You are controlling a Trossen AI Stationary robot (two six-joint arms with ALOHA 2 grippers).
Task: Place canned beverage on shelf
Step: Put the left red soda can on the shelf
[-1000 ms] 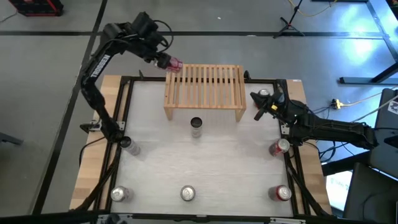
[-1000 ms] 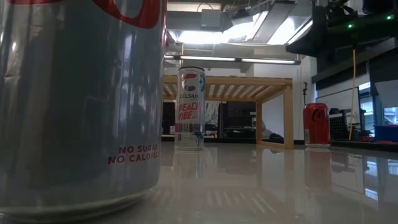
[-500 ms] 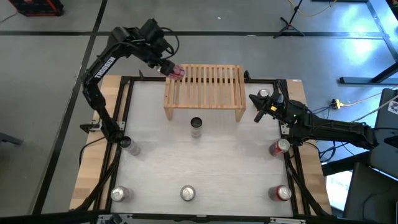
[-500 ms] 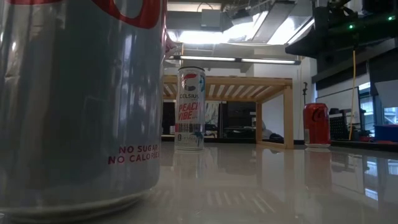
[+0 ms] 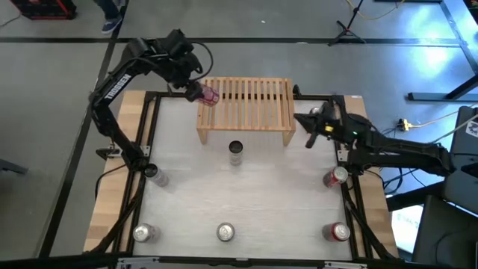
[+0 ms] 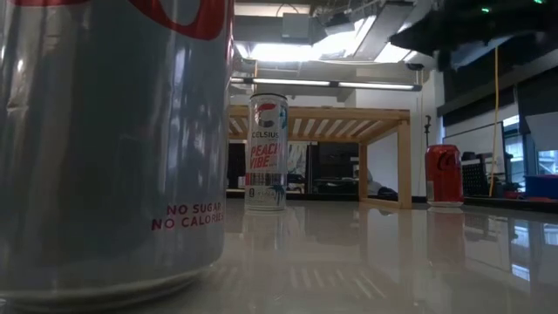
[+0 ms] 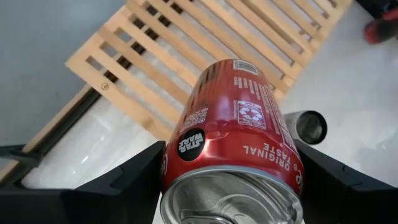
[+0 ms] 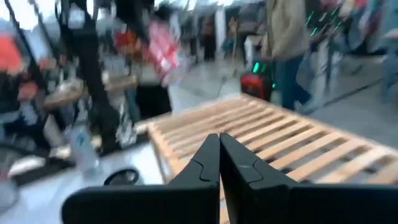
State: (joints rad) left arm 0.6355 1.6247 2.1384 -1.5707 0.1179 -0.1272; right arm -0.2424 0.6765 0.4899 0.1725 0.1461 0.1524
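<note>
My left gripper (image 5: 205, 94) is shut on a red canned beverage (image 7: 239, 124) and holds it above the left end of the shelf (image 5: 245, 108). The shelf is a low light-wood rack with a slatted top (image 7: 186, 56). It stands on its side legs at the far middle of the table. My right gripper (image 5: 308, 127) hovers just right of the shelf, shut and holding nothing. In its own wrist view the shut fingers (image 8: 219, 155) point level across the slats (image 8: 261, 137). My left gripper pinches the red can between its two fingers (image 7: 134, 177), on opposite sides of the can's wall near its top end (image 7: 177, 149). The fingers slant down from the table's far left. The can is lifted clear and tilted, its bottom end pointing down at the slats.
A tall white can (image 5: 236, 152) stands just in front of the shelf. Several more cans stand along the table's left, near and right edges, and one (image 5: 317, 112) stands by my right gripper. In the low view a big can (image 6: 113, 139) fills the left foreground.
My left gripper has carried the red can from beyond the shelf's far-left corner toward the table's near edge, over the shelf's left end, rolling a little on the way. My right gripper has risen slightly beside the shelf and stays shut.
</note>
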